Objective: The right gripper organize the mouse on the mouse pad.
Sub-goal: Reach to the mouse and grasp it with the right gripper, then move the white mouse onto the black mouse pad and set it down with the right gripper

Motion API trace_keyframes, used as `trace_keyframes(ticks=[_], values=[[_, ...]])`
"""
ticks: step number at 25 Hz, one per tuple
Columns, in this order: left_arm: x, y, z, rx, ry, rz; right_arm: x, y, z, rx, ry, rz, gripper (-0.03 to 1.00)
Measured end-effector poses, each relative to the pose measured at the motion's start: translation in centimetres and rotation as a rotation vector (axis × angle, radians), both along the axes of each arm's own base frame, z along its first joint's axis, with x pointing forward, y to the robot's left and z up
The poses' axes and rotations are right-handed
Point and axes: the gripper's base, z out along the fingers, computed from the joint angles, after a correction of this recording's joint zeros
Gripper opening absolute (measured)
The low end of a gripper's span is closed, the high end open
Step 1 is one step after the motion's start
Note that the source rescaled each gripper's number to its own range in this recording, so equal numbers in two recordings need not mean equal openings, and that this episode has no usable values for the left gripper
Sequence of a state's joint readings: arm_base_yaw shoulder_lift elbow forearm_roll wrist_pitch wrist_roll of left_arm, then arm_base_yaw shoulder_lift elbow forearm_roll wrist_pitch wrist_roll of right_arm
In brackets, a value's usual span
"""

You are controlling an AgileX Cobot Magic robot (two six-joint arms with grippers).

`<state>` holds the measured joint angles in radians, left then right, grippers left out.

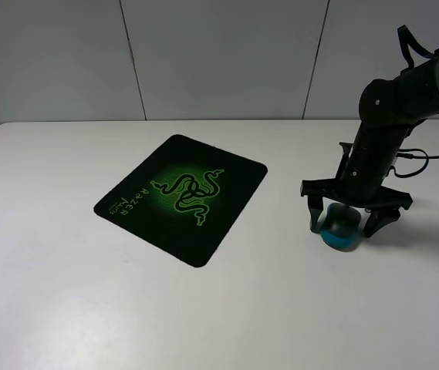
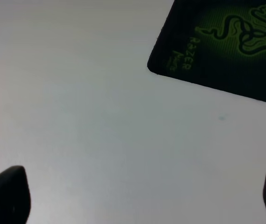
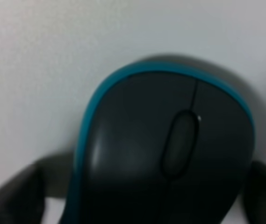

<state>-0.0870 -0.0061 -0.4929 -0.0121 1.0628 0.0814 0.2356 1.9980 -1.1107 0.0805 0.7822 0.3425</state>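
A: Where's the mouse [image 1: 341,230]?
B: On the worktop [image 1: 281,308], straight under the right end effector [image 1: 344,228], between its spread fingers [image 1: 314,220], not clamped. The mouse pad [image 1: 180,196] lies well apart, leftward in the high view.

White table [image 1: 49,308]: mouse pad [image 1: 180,196] flat near centre; mouse [image 1: 339,233] well apart, toward right side.

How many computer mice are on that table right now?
1. The mouse sits on the white table, to the right of the mouse pad in the high view, between the spread fingers of the right gripper. Nothing seems to hide another.
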Motion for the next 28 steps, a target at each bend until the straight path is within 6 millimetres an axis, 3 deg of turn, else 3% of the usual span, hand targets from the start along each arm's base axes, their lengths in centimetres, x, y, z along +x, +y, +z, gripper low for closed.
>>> trace_keyframes(ticks=[2,3,17,28], values=[[0.0,0.0,0.0,0.000,0.000,0.000,0.0,0.0,0.0,-0.001,0.000,0.000,0.17],[0.0,0.0,0.0,0.000,0.000,0.000,0.0,0.0,0.0,-0.001,0.001,-0.002,0.00],[0.0,0.0,0.0,-0.001,0.000,-0.001,-0.1,0.0,0.2,-0.001,0.004,-0.003,0.02],[0.0,0.0,0.0,0.000,0.000,-0.001,-0.7,-0.1,3.6,0.010,-0.028,0.001,0.02]])
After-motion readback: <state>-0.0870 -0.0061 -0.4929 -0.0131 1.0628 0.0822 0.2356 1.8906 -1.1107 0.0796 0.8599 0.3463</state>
